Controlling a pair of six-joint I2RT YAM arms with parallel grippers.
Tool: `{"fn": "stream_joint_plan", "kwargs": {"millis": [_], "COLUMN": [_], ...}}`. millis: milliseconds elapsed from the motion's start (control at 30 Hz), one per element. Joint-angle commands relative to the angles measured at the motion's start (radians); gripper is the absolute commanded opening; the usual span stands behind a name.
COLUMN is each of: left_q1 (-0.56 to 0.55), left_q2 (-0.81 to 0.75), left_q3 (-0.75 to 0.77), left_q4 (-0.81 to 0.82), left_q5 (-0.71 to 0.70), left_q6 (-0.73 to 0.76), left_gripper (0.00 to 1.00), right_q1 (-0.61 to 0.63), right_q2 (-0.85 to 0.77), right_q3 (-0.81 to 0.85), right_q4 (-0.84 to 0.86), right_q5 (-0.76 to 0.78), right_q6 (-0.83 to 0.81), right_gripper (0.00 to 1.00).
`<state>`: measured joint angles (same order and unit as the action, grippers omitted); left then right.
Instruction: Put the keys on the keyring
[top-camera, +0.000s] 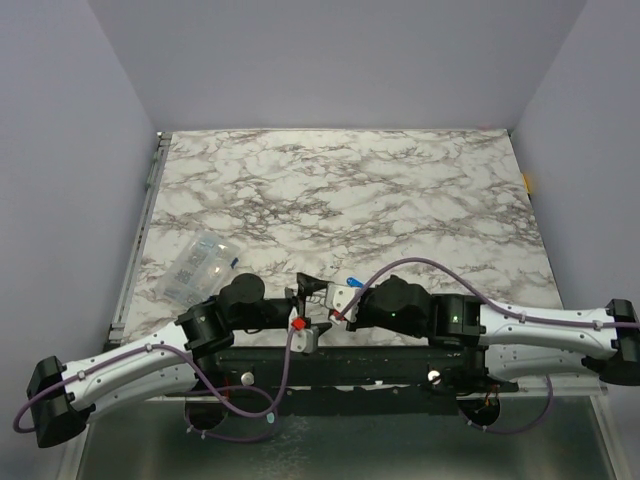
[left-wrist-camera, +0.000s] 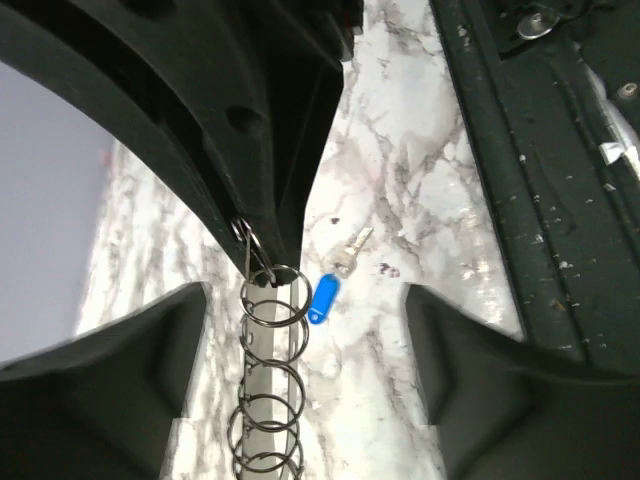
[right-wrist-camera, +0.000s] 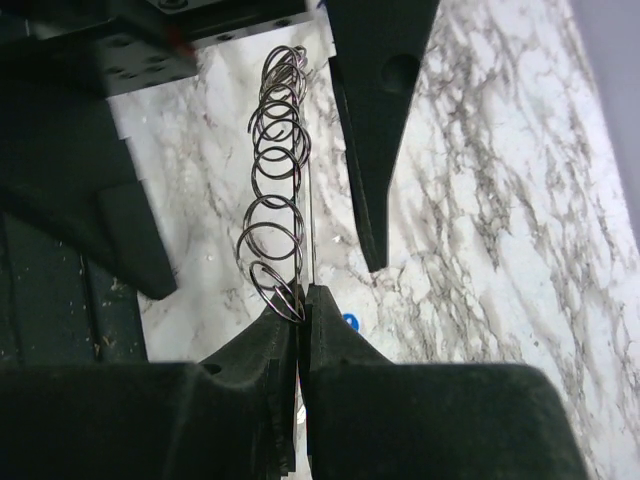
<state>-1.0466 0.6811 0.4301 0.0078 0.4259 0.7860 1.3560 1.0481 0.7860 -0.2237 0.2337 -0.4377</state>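
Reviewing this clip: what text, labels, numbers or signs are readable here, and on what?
Clear plastic packet: dark printed marks, too small and blurred to read.
Blue key: no lettering visible.
Nothing else readable in any view.

The bench (top-camera: 400, 190) is white marble veined with grey. A blue-headed key (left-wrist-camera: 323, 298) lies flat on it just beyond the right hand, and a small silver key (left-wrist-camera: 352, 250) lies at its end. A clear plastic packet (top-camera: 200, 265) lies to the left of the left hand and farther out, apart from it.
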Motion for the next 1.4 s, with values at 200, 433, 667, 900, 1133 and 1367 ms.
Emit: {"fn": "stream_joint_plan", "kwargs": {"millis": [200, 433, 667, 900, 1133, 1367], "left_q1": [0.085, 0.124, 0.146, 0.151, 0.160, 0.161], "left_q2": [-0.055, -0.075, -0.002, 0.027, 0.058, 0.083], "left_q3": [0.025, -0.013, 0.013, 0.019, 0.031, 0.039], "left_q4": [0.177, 0.316, 0.314, 0.307, 0.289, 0.259], "left_q5": [-0.003, 0.048, 0.103, 0.116, 0.115, 0.112], "left_q6": [-0.170, -0.275, -0.318, -0.322, -0.319, -0.302], "left_gripper": [0.99, 0.99, 0.83, 0.74, 0.50, 0.50], "right_q1": [0.003, 0.003, 0.004, 0.004, 0.004, 0.004], "right_q2": [-0.064, -0.050, -0.055, -0.063, -0.067, -0.076], "right_q3": [-0.043, -0.047, -0.039, -0.038, -0.045, -0.048], "right_q4": [0.125, 0.146, 0.146, 0.153, 0.155, 0.165], "right_q5": [0.080, 0.134, 0.151, 0.134, 0.106, 0.076], "right_q6": [0.068, 0.095, 0.087, 0.079, 0.061, 0.055], "right_gripper": [0.01, 0.01, 0.01, 0.01, 0.01, 0.01]}}
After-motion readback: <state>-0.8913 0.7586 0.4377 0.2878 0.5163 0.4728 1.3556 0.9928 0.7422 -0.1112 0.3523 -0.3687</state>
